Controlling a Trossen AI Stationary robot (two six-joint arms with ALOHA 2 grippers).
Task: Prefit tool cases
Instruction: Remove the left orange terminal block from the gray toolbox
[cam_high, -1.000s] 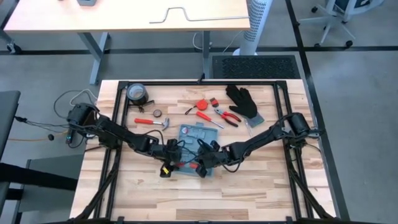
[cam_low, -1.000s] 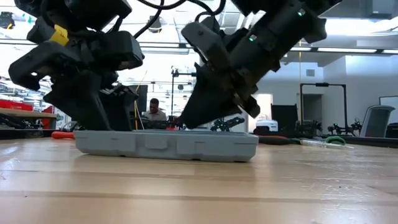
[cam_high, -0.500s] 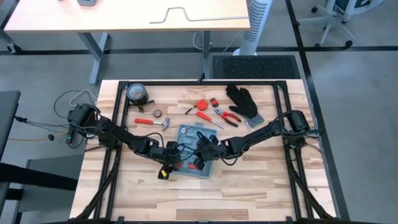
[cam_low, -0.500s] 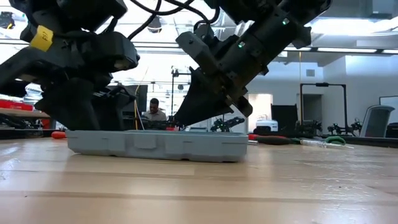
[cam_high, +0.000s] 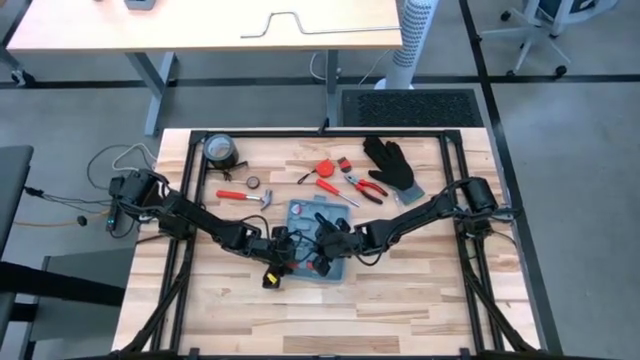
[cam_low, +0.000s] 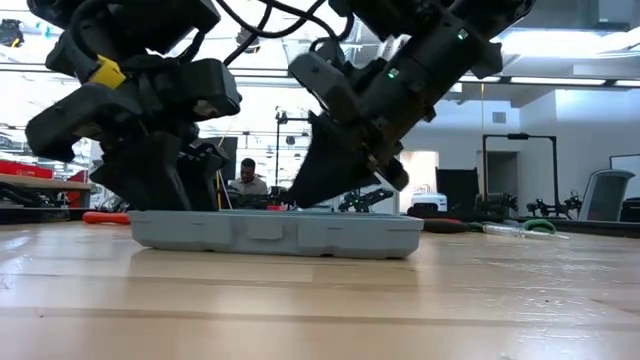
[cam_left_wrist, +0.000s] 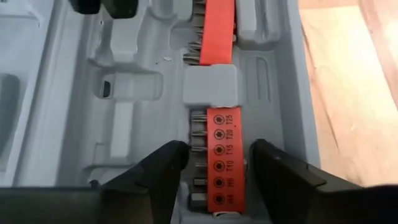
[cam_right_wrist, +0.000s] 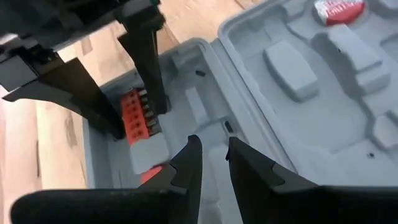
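Case (cam_low: 275, 232) farther right than before

- High view is looking straight down on the whole table (cam_high: 400, 300).
- Low view is sitting at tabletop height, facing the room behind.
- The 2 wrist views are peering close into the open tool case (cam_left_wrist: 130, 81) (cam_right_wrist: 323, 106) (cam_high: 318, 238) (cam_low: 275, 232), which all 4 views are sharing.
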